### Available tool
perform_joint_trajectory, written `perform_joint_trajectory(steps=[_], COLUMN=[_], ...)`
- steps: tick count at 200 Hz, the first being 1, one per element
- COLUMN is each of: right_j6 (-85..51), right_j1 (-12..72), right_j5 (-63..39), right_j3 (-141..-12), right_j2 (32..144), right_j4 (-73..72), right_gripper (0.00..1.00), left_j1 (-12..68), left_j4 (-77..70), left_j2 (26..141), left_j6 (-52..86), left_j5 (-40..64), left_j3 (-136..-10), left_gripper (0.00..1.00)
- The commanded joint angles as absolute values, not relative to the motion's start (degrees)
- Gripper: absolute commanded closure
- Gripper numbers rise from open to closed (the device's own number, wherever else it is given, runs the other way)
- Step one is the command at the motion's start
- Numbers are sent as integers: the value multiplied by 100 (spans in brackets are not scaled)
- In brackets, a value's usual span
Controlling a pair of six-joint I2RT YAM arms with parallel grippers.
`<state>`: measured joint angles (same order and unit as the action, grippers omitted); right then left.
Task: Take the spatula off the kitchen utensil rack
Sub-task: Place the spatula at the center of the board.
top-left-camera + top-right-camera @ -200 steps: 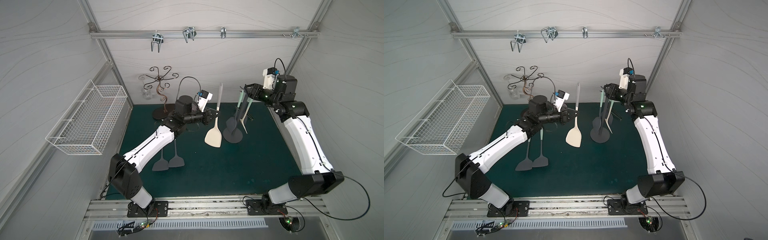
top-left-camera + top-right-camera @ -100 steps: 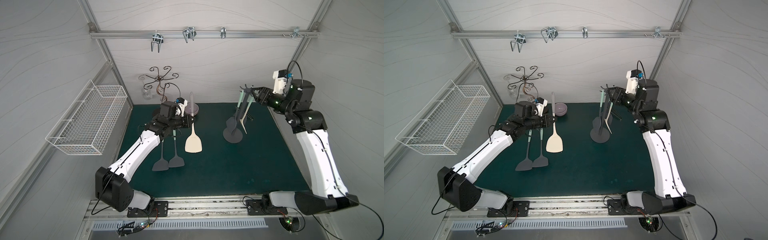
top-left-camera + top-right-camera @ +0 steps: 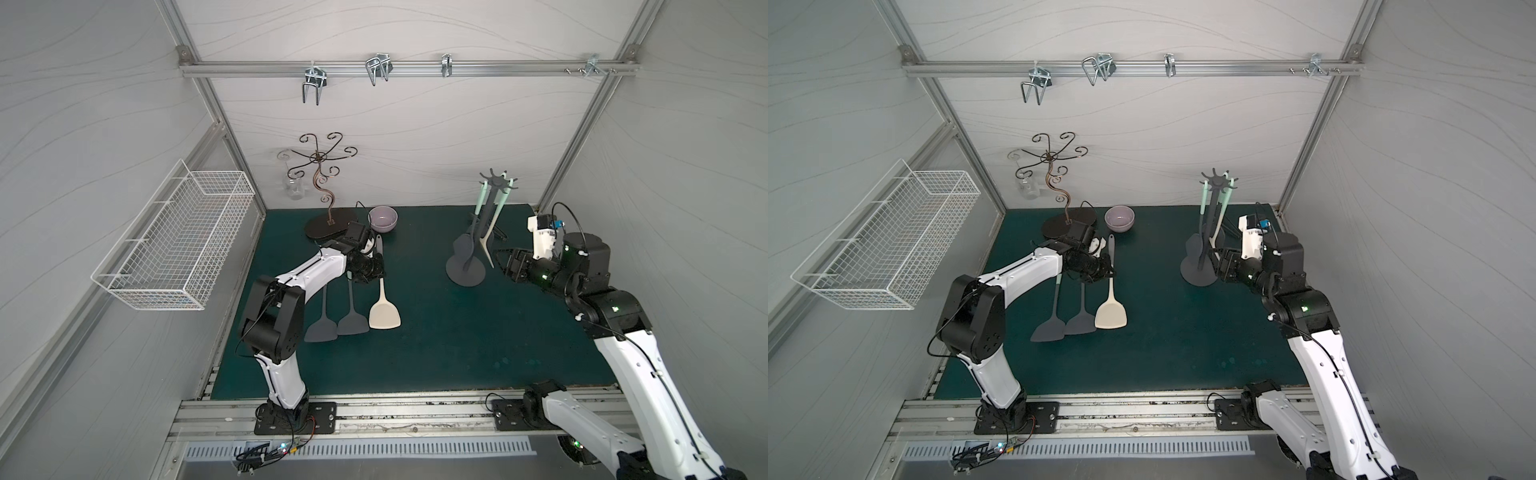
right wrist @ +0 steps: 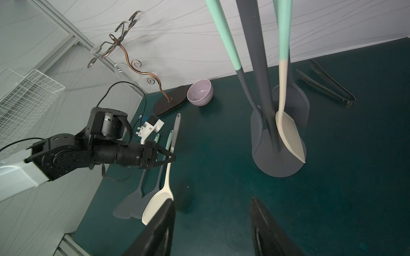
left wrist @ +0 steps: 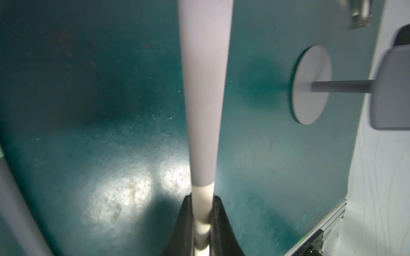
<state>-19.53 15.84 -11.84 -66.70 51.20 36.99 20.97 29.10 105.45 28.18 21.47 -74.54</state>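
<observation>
Holds cream spatula (image 3: pixel 385 316) clamped in left tool (image 4: pixel 170 157), blade just beside two grey spatulas (image 3: pixel 352 322) on counter (image 3: pixel 436 340). Has right tool (image 4: pixel 211 201) apart, empty, near rack (image 3: pixel 465 274) base.

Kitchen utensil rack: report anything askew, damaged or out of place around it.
Nothing spilled or damaged. The kitchen utensil rack stands upright, spatulas hanging. Only the black tongs look out of place, lying on the mat behind it.

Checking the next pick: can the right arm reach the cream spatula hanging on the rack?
Probably yes: the right gripper is open, facing the rack; the cream spatula hangs nearest, nothing between.
</observation>
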Motion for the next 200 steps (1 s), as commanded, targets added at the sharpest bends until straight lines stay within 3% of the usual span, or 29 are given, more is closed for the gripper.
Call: perform_joint_trajectory(steps=[1, 136, 200], right_j6=[-1872, -1877, -1881], right_j1=[1652, 1690, 1687], right_j5=[-1292, -1385, -1374], right_j3=[-6645, -6605, -6686], right_j2=[5045, 5221, 5234], right_j4=[3697, 3566, 3612], right_gripper=[44, 44, 43], left_j1=[2065, 1916, 1916], left_j4=[2772, 2869, 3050], left_j2=[10805, 11495, 11368], left_j6=[2850, 2859, 2734], left_j5=[2255, 2035, 1775], left_j3=[-7760, -7802, -7820], left_gripper=[100, 100, 72])
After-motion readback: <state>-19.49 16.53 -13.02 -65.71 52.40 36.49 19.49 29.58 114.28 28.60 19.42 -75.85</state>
